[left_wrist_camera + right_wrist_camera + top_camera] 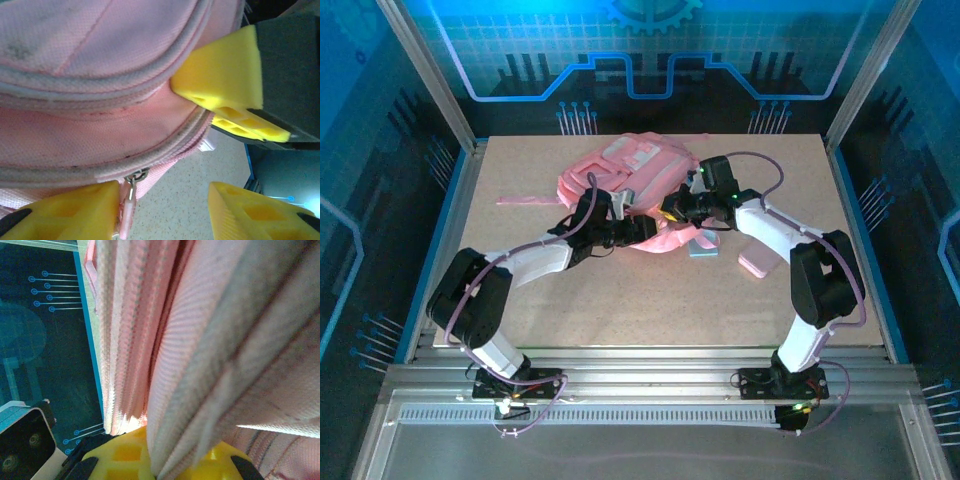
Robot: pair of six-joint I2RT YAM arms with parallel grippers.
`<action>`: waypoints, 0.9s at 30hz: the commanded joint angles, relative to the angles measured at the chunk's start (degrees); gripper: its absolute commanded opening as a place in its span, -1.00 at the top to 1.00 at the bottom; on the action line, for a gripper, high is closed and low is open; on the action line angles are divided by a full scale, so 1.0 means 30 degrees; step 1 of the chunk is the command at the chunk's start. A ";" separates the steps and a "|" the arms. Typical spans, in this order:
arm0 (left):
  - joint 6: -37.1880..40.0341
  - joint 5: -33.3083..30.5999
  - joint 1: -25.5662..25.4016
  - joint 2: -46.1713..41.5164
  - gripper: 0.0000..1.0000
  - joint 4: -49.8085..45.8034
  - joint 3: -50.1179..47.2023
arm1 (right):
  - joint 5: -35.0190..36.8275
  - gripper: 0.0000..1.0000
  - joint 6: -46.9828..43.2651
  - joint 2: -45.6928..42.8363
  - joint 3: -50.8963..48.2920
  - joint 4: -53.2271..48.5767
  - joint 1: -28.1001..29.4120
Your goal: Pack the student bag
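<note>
The student bag [630, 175], a soft pink backpack with pale patches, lies at the back middle of the table. My left gripper [615, 215] is at its near edge and stands open. In the left wrist view its yellow fingers [60, 212] straddle bare tabletop under the bag [100, 75], and a pink zipper pull [127, 202] hangs against the left finger, unclamped. My right gripper [675, 210] is shut on a fold of the bag's fabric [200, 365] beside the zipper edge; its yellow pads [225, 75] pinch that edge in the left wrist view.
A light blue flat item [703, 247] and a pink flat item [758, 264] lie on the table right of the bag, near my right forearm. A pink strap [520, 200] trails left. Metal frame posts stand at the table's edges.
</note>
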 commanded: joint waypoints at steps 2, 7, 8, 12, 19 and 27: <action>0.0538 -0.1661 -0.0009 0.0696 0.07 -0.1392 0.0919 | -0.1290 1.00 -0.0246 -0.0618 0.1155 0.1611 0.0406; 0.0726 -0.1284 -0.0081 0.1533 0.30 -0.0427 0.0958 | -0.1407 1.00 0.0083 -0.0516 0.1092 0.2000 0.0409; 0.0650 -0.1085 -0.0087 0.1775 0.34 -0.0060 0.0947 | -0.1422 1.00 0.0086 -0.0523 0.1089 0.2001 0.0421; 0.0514 -0.0980 -0.0243 0.2441 0.67 0.0443 0.1056 | -0.1431 1.00 0.0107 -0.0520 0.1028 0.1920 0.0380; 0.1603 -0.1937 0.0192 0.1226 1.00 -0.2248 0.0707 | -0.1406 1.00 0.0001 -0.0790 0.0840 0.1768 -0.0037; 0.4715 -0.2052 0.2290 -0.0603 1.00 -1.1263 0.2245 | -0.1341 1.00 -0.0333 -0.0682 0.0745 0.1328 -0.0430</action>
